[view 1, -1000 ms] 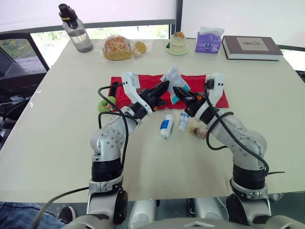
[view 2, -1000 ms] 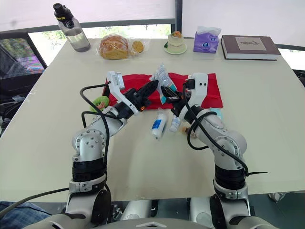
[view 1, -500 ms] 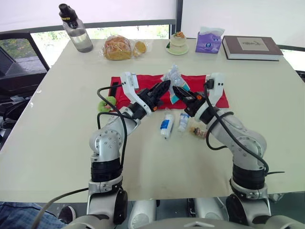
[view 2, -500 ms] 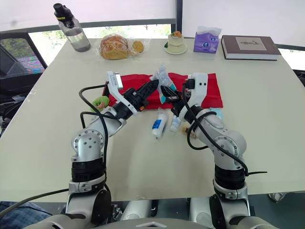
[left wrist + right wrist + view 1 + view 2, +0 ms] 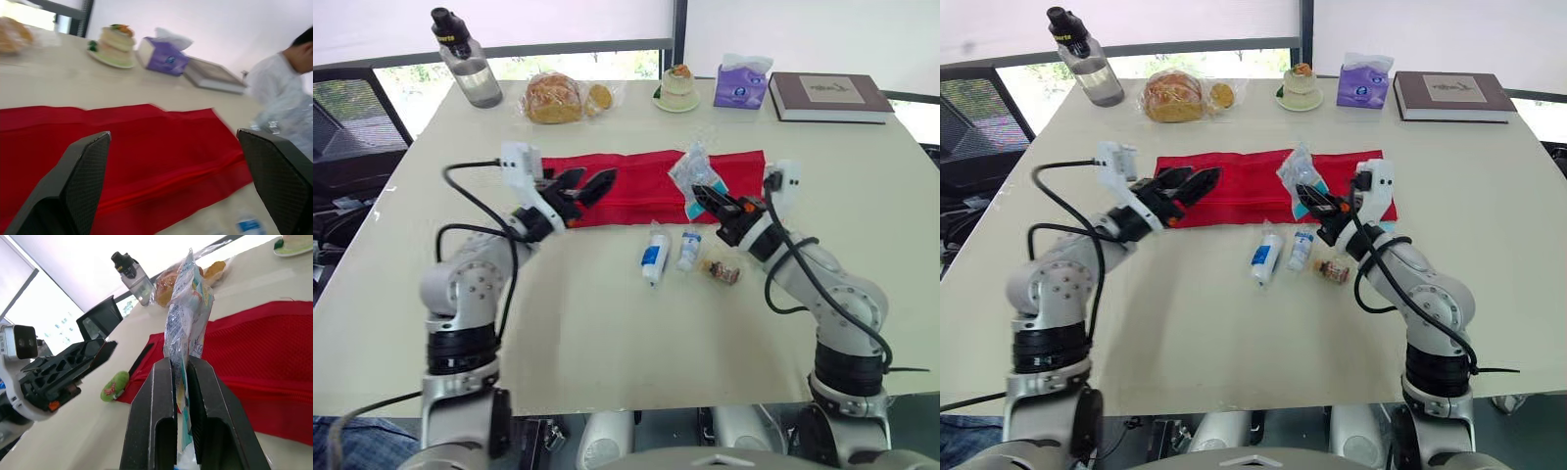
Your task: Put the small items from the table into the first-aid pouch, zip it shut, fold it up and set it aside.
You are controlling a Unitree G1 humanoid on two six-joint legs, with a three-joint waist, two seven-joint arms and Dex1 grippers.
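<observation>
The red first-aid pouch (image 5: 641,186) lies flat and stretched across the middle of the table. My left gripper (image 5: 587,183) hovers open over its left end, with nothing between its fingers (image 5: 73,186). Over the pouch's right end my right gripper (image 5: 707,202) is shut on a clear plastic packet (image 5: 188,298), which stands up out of the fingers. In front of the pouch lie a white tube (image 5: 654,258), a small bottle (image 5: 687,248) and a small brown item (image 5: 721,271). A green item (image 5: 115,384) lies by the pouch's left end.
Along the table's far edge stand a water bottle (image 5: 468,61), bagged bread (image 5: 556,98), a cake on a plate (image 5: 678,88), a purple tissue pack (image 5: 741,84) and a book (image 5: 830,96). A person in white (image 5: 286,73) is beyond the table's right side.
My left gripper has opened and swung left to the pouch's left end. My right gripper has carried the packet to the right. The pouch now lies uncovered between them.
</observation>
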